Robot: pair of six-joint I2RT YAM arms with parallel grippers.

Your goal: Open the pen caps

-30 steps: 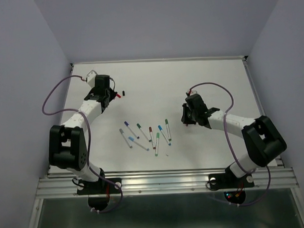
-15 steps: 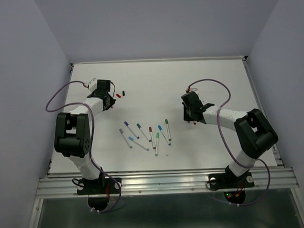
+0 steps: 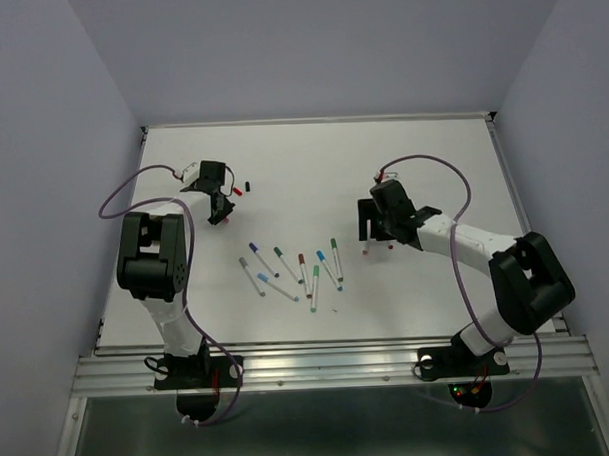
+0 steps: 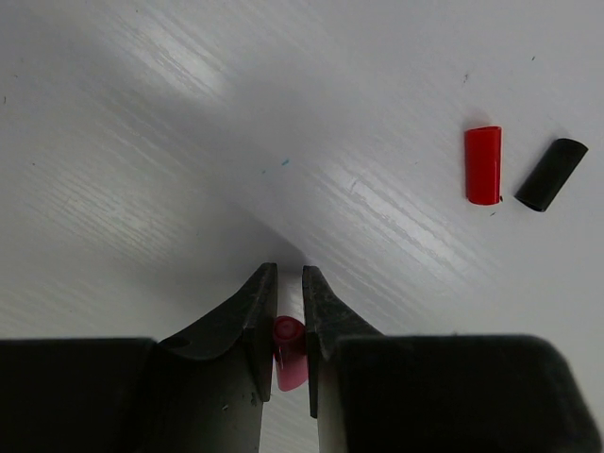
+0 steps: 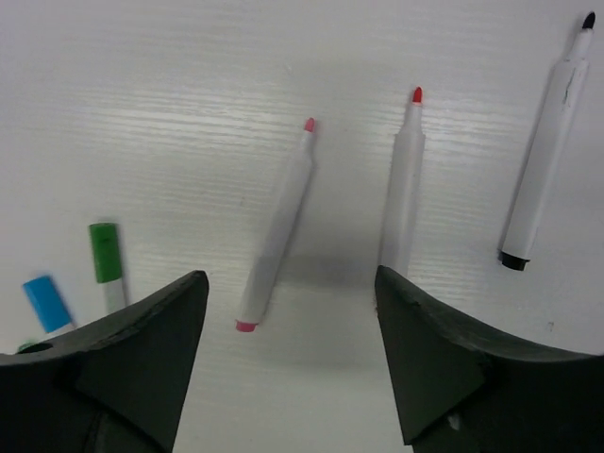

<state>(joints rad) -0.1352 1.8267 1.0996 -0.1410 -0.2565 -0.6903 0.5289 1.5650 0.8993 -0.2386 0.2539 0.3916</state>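
A white rectangular table top with a faint wood grain (image 3: pixel 312 158) fills the middle of the top view. Behind the table's far edge rises a plain pale lavender back wall (image 3: pixel 318 47). A matching lavender left wall (image 3: pixel 33 197) and right wall (image 3: pixel 581 128) stand close beside the table. A silver ribbed aluminium rail (image 3: pixel 339 364) runs along the table's near edge, with a dark grey-green surface (image 3: pixel 331 427) below it. Soft, even light leaves pale streaks across the table top.
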